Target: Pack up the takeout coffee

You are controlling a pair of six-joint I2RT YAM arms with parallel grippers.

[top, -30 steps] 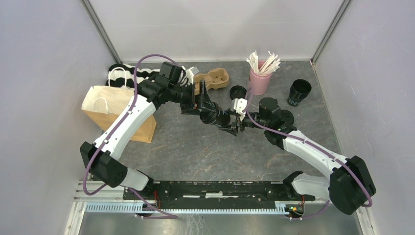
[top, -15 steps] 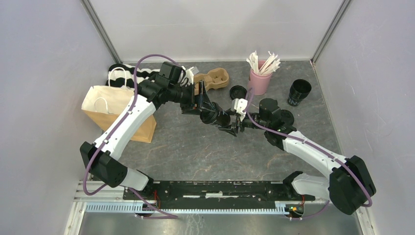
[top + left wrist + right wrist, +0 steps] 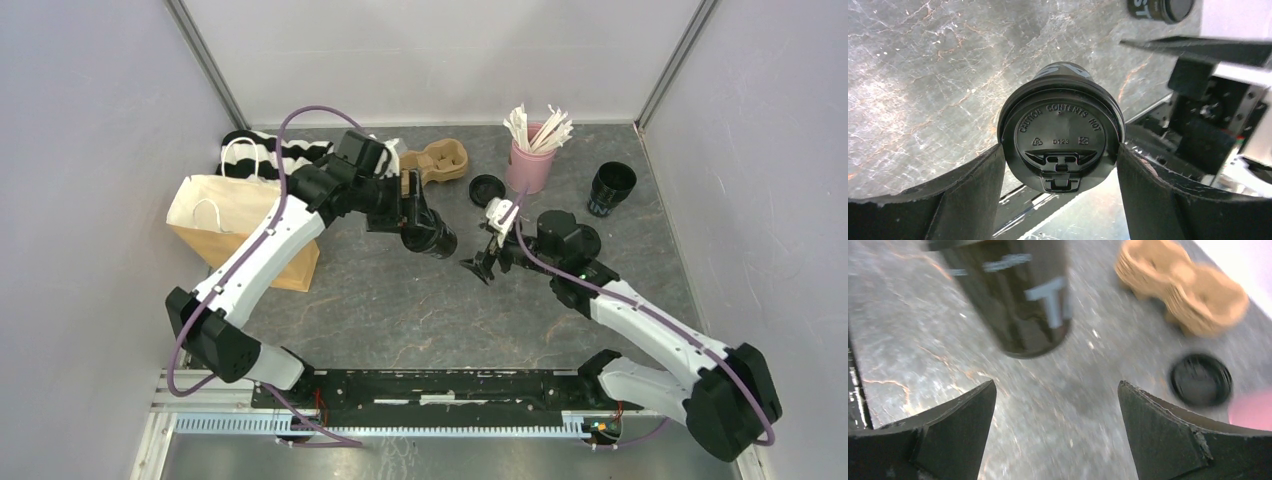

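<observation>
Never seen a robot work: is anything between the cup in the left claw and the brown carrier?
Nothing visible does. The lidded cup, clamped in the left gripper, hangs over the table near the carrier; the loose lid lies off to one side, and the open right gripper stands clear.

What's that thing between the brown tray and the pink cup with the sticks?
A round black lid lies flat there, by itself, between the brown tray and the pink cup. The top view shows it best.
</observation>
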